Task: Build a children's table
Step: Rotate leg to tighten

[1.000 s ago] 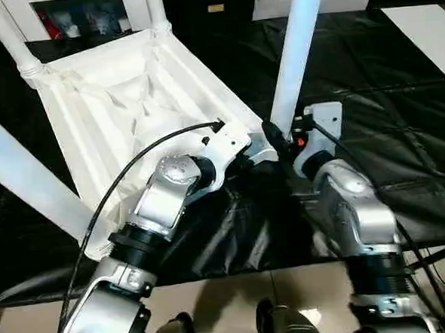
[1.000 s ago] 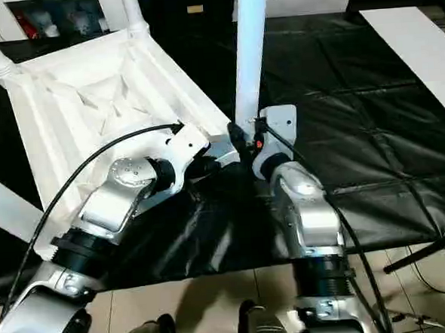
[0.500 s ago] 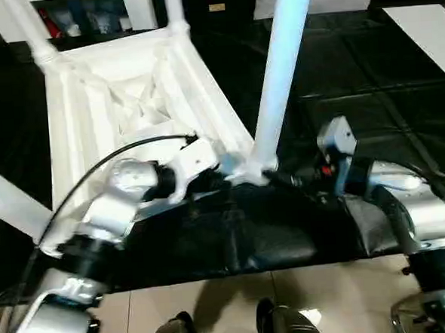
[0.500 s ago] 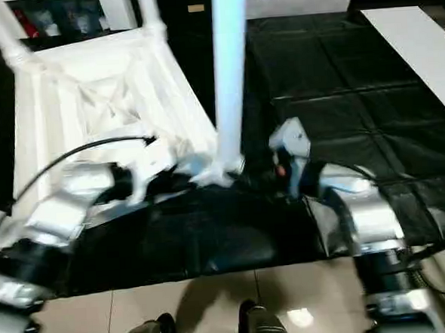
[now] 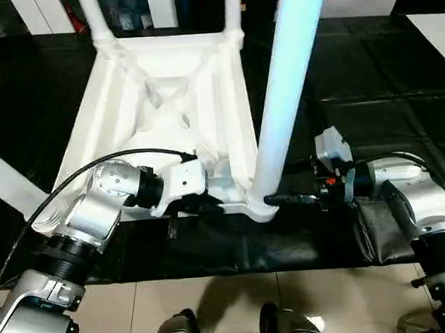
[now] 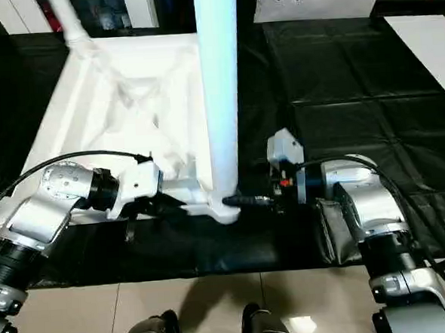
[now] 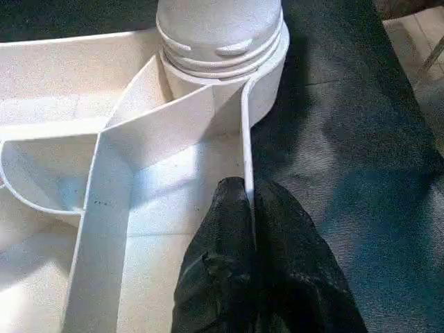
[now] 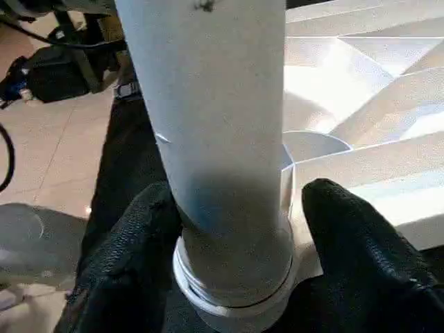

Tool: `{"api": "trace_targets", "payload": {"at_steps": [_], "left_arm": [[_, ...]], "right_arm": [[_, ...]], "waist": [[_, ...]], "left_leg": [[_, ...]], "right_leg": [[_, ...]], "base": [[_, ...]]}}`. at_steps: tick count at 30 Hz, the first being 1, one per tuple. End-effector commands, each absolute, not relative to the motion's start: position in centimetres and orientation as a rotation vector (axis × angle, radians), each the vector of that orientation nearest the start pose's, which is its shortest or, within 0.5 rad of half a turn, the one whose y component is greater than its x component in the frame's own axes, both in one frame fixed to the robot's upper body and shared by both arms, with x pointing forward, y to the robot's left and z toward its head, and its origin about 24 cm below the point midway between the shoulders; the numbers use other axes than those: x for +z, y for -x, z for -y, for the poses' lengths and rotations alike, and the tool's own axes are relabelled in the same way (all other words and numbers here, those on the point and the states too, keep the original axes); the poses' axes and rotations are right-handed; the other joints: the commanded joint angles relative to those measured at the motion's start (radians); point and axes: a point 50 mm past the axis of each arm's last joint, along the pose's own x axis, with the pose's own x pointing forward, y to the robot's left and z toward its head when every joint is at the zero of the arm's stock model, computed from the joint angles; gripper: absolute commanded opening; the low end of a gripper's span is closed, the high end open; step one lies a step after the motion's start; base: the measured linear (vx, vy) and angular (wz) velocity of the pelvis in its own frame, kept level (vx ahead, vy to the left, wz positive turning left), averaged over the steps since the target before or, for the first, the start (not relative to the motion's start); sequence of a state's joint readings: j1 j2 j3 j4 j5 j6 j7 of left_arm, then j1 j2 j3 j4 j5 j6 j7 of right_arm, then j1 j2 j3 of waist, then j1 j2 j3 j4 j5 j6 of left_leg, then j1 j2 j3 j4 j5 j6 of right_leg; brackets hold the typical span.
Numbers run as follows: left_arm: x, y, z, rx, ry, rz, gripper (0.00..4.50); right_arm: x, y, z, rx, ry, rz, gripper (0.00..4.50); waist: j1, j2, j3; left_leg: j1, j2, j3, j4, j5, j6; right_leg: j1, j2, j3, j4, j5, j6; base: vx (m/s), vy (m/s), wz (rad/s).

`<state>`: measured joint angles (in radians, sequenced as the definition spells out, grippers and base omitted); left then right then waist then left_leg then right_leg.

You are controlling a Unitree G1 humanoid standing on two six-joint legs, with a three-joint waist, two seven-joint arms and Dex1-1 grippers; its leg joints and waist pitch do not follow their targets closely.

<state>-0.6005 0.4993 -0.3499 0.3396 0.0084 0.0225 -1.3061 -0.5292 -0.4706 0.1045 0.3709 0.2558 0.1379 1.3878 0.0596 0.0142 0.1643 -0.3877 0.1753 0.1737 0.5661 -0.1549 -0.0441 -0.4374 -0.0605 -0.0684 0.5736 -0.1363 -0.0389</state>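
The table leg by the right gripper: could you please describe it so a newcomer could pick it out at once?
On the black-covered work table, the white children's table lies upside down, ribs showing. At its corner nearest the robot, one leg stands upright in the socket. Unlike the other legs, it has the right gripper around its base.

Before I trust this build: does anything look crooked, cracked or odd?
Nothing stands out. The table lies upside down on the black cover; the near leg stands upright in its socket. Left fingers pinch the rim; right fingers flank the leg's base.
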Motion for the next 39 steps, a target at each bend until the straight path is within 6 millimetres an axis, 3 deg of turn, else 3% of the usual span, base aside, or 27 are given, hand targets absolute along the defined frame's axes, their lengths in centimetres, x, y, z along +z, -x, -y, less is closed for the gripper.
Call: {"api": "trace_targets", "payload": {"at_steps": [1,5,10,15,20,23,25,26,27,28,29,30,31,32,35,37,38,39], "left_arm": [[9.1,-30.3,-12.6,-1.584,-0.722,-0.305,0.0],[9.1,-30.3,-12.6,-1.595,-0.724,-0.3,0.0],[9.1,-30.3,-12.6,-1.593,-0.727,-0.299,0.0],[8.9,-30.5,-12.8,-1.556,-0.714,-0.312,0.0],[9.2,-31.2,-11.6,-1.441,-0.612,-0.299,0.0],[9.7,-31.7,-10.1,-1.349,-0.568,-0.273,0.0],[9.9,-31.9,-9.4,-1.315,-0.546,-0.262,0.0],[10.1,-32.0,-8.9,-1.29,-0.53,-0.254,0.0],[10.2,-32.2,-8.3,-1.257,-0.508,-0.245,0.0],[10.4,-32.3,-7.8,-1.234,-0.49,-0.239,0.0],[10.8,-32.9,-6.2,-1.143,-0.442,-0.223,0.0],[10.8,-32.9,-6.2,-1.143,-0.442,-0.223,0.0],[10.9,-33.0,-5.7,-1.12,-0.431,-0.222,0.0],[11.1,-33.3,-4.8,-1.043,-0.413,-0.214,0.0],[11.2,-33.3,-4.2,-1.01,-0.401,-0.211,0.0],[11.1,-33.2,-3.8,-1.007,-0.401,-0.209,0.0],[11.1,-33.2,-3.8,-1.008,-0.402,-0.21,0.0],[11.0,-33.0,-3.8,-1.015,-0.406,-0.216,0.0]], "right_arm": [[10.8,-30.8,16.6,1.458,0.229,-0.155,2.7],[10.8,-31.0,16.2,1.483,0.23,-0.156,2.34],[10.7,-31.0,16.0,1.511,0.218,-0.162,2.0],[10.4,-30.4,15.9,1.529,0.166,-0.175,1.91],[10.0,-29.9,14.8,1.424,0.077,-0.194,1.9],[9.5,-29.9,13.1,1.275,0.046,-0.201,1.9],[9.3,-30.0,12.4,1.216,0.035,-0.201,1.9],[9.2,-30.0,11.9,1.174,0.027,-0.201,1.9],[9.1,-30.1,11.4,1.131,0.02,-0.194,1.9],[9.1,-30.1,10.9,1.096,0.006,-0.192,1.9],[9.0,-30.5,9.3,0.97,-0.036,-0.195,1.9],[9.0,-30.5,9.3,0.97,-0.036,-0.195,1.9],[9.0,-30.6,8.9,0.935,-0.053,-0.202,1.9],[9.0,-31.0,8.1,0.815,-0.056,-0.205,1.9],[9.1,-31.2,7.4,0.721,-0.076,-0.207,1.9],[9.4,-31.4,7.0,0.677,-0.09,-0.172,1.9],[9.4,-31.4,7.0,0.677,-0.093,-0.168,2.25],[9.7,-31.3,7.1,0.671,-0.111,-0.145,2.25]], "waist": [[-0.004,-0.01,-0.087],[-0.004,-0.012,-0.086],[-0.004,-0.012,-0.091],[-0.004,-0.013,-0.089],[0.0,-0.012,-0.085],[-0.006,-0.013,-0.075],[-0.016,-0.015,-0.069],[-0.021,-0.016,-0.064],[-0.026,-0.014,-0.065],[-0.034,-0.015,-0.064],[-0.036,-0.016,-0.063],[-0.042,-0.012,-0.06],[-0.048,-0.016,-0.063],[-0.053,-0.008,-0.06],[-0.059,-0.008,-0.066],[-0.061,-0.007,-0.071],[-0.06,-0.007,-0.071],[-0.059,-0.003,-0.071]], "left_leg": [[0.019,0.052,-0.008,-0.051,-0.179,0.117],[0.019,0.05,-0.008,-0.051,-0.187,0.103],[0.017,0.051,-0.008,-0.049,-0.153,0.12],[0.017,0.05,-0.008,-0.049,-0.154,0.125],[0.02,0.051,-0.008,-0.051,-0.163,0.12],[0.021,0.047,-0.012,-0.057,-0.214,0.081],[0.021,0.039,-0.018,-0.06,-0.26,0.055],[0.02,0.04,-0.018,-0.063,-0.26,0.046],[0.026,0.037,-0.02,-0.061,-0.283,0.041],[0.015,0.035,-0.024,-0.063,-0.282,0.038],[0.015,0.034,-0.024,-0.064,-0.281,0.039],[0.02,0.035,-0.023,-0.063,-0.287,0.029],[0.02,0.031,-0.026,-0.061,-0.297,0.03],[0.017,0.032,-0.027,-0.064,-0.294,0.033],[0.018,0.033,-0.026,-0.065,-0.286,0.047],[0.016,0.036,-0.021,-0.066,-0.251,0.063],[0.018,0.036,-0.021,-0.066,-0.246,0.068],[0.016,0.036,-0.018,-0.065,-0.235,0.076]], "right_leg": [[0.071,-0.08,0.051,-0.059,-0.294,-0.236],[0.07,-0.081,0.052,-0.063,-0.347,-0.21],[0.071,-0.077,0.051,-0.055,-0.284,-0.226],[0.071,-0.077,0.051,-0.056,-0.286,-0.224],[0.067,-0.076,0.051,-0.061,-0.31,-0.219],[0.064,-0.078,0.05,-0.076,-0.436,-0.175],[0.063,-0.083,0.045,-0.09,-0.563,-0.127],[0.061,-0.081,0.047,-0.091,-0.577,-0.116],[0.054,-0.082,0.045,-0.099,-0.62,-0.098],[0.062,-0.082,0.042,-0.098,-0.631,-0.084],[0.06,-0.081,0.042,-0.102,-0.637,-0.074],[0.048,-0.078,0.043,-0.103,-0.638,-0.077],[0.052,-0.08,0.039,-0.107,-0.653,-0.065],[0.051,-0.079,0.039,-0.106,-0.634,-0.064],[0.053,-0.078,0.04,-0.105,-0.572,-0.076],[0.054,-0.074,0.044,-0.097,-0.459,-0.106],[0.054,-0.076,0.046,-0.096,-0.438,-0.113],[0.057,-0.075,0.047,-0.093,-0.397,-0.129]], "base": [[0.0,0.0,0.0],[0.0,0.0,0.0],[0.0,0.0,0.0],[0.0,0.0,0.0],[0.0,0.0,0.0],[0.0,0.0,0.0],[0.0,0.0,0.0],[0.0,0.0,0.0],[0.0,0.0,0.0],[0.0,0.0,0.0],[0.0,0.0,0.0],[0.0,0.0,0.0],[0.0,0.0,0.0],[0.0,0.0,0.0],[0.0,0.0,0.0],[0.0,0.0,0.0],[0.0,0.0,0.0],[0.0,0.0,0.0]]}}
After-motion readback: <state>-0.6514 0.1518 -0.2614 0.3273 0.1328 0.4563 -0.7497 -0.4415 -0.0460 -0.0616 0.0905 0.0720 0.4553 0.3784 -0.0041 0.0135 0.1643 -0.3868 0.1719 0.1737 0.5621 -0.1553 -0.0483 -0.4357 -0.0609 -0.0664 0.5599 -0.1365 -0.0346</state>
